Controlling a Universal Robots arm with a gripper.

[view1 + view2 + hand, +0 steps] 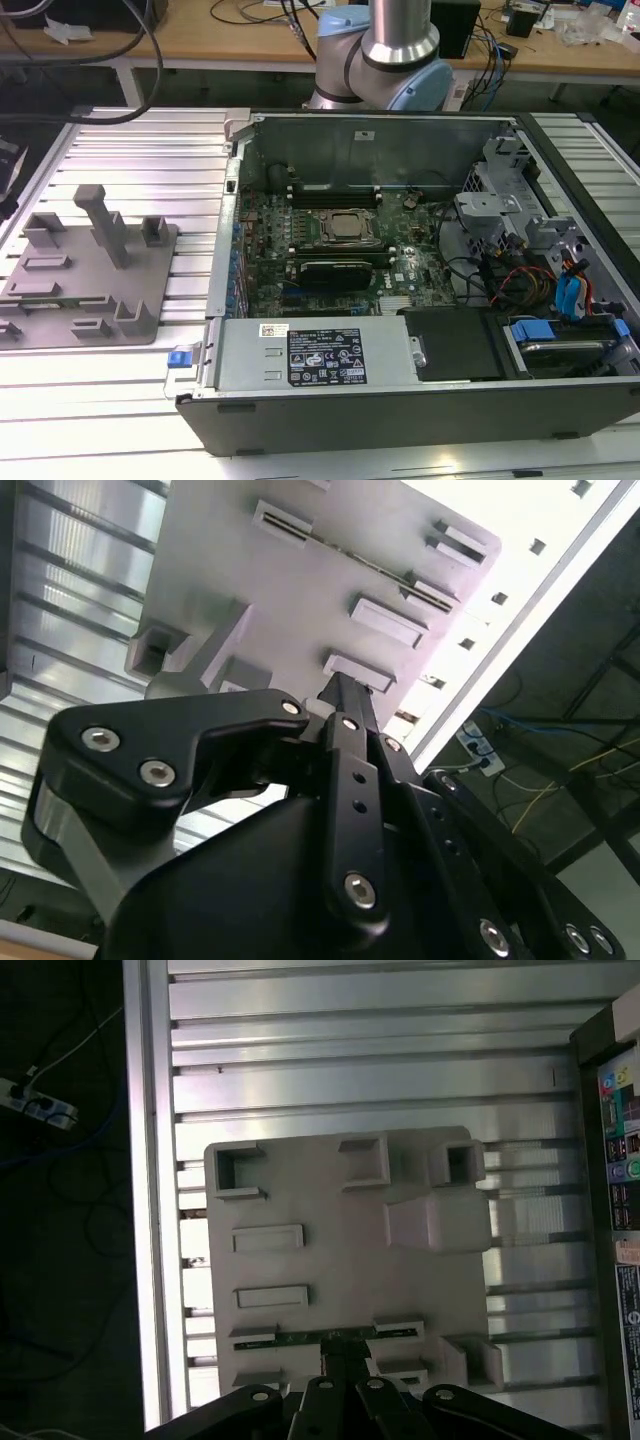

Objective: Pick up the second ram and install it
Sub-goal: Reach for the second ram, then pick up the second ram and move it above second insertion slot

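Strong glare on slatted table (110,390)

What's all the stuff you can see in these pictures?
computer case: one, dark grey, open, middle of the table.
motherboard: one, green, inside the case.
power supply: one, silver, at the case's near edge.
holder tray: one, grey, on the table, at the exterior view's left.
ram stick: one, dark, on edge in a tray slot.
table: one, silver, ribbed.
power strip: one, white, on the floor beside the table.
robot arm: one, silver and light blue, behind the case.
gripper: one, black, over the tray, nearest the ram stick.
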